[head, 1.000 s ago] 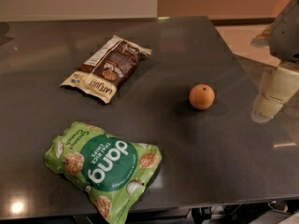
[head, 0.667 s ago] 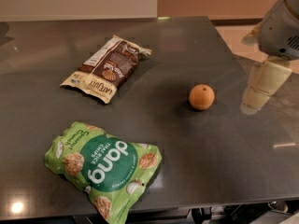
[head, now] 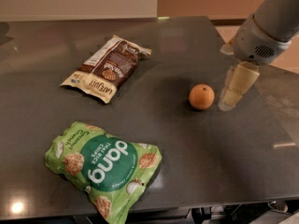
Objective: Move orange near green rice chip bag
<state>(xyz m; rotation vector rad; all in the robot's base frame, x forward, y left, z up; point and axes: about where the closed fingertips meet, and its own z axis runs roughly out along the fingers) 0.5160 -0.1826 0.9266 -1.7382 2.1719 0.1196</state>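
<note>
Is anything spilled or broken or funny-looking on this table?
No, nothing stands out. The crinkled green rice chip bag and the brown and cream snack bag lie flat and closed on the dark table, the small round orange looks whole, and the robot's hand hangs beside it.

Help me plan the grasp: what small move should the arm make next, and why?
Probably ease the cream end effector a little leftward in view, over the small round orange fruit. It hangs just right of the fruit without holding it, and the crinkled bright green rice chip bag lies well away at lower left.
</note>
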